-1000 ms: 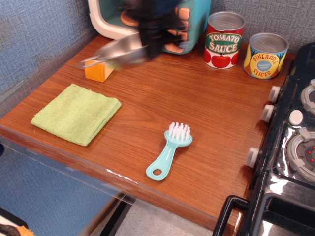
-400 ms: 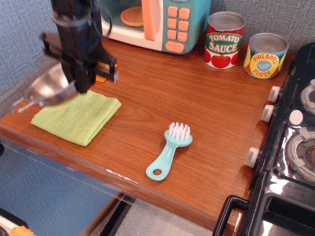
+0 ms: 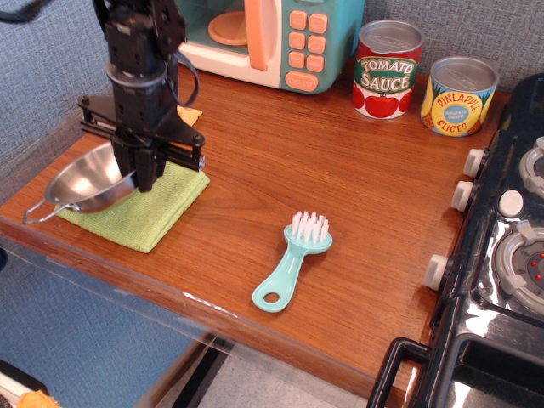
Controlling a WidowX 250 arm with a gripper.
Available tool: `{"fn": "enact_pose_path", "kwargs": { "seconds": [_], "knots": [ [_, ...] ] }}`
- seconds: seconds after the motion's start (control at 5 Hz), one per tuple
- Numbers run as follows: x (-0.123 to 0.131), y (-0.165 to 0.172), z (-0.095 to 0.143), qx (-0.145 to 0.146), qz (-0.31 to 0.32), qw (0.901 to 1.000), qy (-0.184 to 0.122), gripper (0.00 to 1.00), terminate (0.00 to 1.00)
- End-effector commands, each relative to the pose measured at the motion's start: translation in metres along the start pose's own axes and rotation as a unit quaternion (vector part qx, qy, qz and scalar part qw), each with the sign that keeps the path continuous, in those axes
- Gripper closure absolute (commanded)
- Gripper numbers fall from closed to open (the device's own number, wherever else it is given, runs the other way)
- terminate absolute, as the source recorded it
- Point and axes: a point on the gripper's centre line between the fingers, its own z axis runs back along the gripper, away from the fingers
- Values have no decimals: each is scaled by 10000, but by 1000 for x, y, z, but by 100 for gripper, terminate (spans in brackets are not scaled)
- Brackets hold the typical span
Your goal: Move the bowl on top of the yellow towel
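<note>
The shiny steel bowl (image 3: 87, 181) with a thin wire loop handle sits low over the left part of the yellow-green towel (image 3: 149, 214) at the table's front left. It is slightly tilted, and I cannot tell if it rests on the cloth. My black gripper (image 3: 144, 176) reaches down from above and is shut on the bowl's right rim. The arm hides the towel's far part.
A teal brush (image 3: 294, 259) lies at the middle front. A tomato sauce can (image 3: 387, 70) and a pineapple can (image 3: 459, 96) stand at the back right. A toy microwave (image 3: 272, 38) is at the back, a stove (image 3: 501, 246) on the right. An orange cheese wedge (image 3: 189, 115) peeks out behind the arm.
My gripper carried the bowl from the back near the microwave forward and left, then lowered it over the towel.
</note>
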Motion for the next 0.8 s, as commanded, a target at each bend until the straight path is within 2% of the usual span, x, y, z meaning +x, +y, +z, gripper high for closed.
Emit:
{"fn": "enact_pose_path", "kwargs": {
  "seconds": [0.0, 0.2, 0.4, 0.6],
  "knots": [
    [12, -8, 5, 281, 70, 9995, -149, 100, 0],
    [16, -7, 4, 317, 122, 9993, -164, 100, 0],
    [15, -12, 7, 389, 102, 9991, -92, 0, 0],
    [15, -19, 19, 90, -59, 9992, -392, 0, 0]
  ]
}}
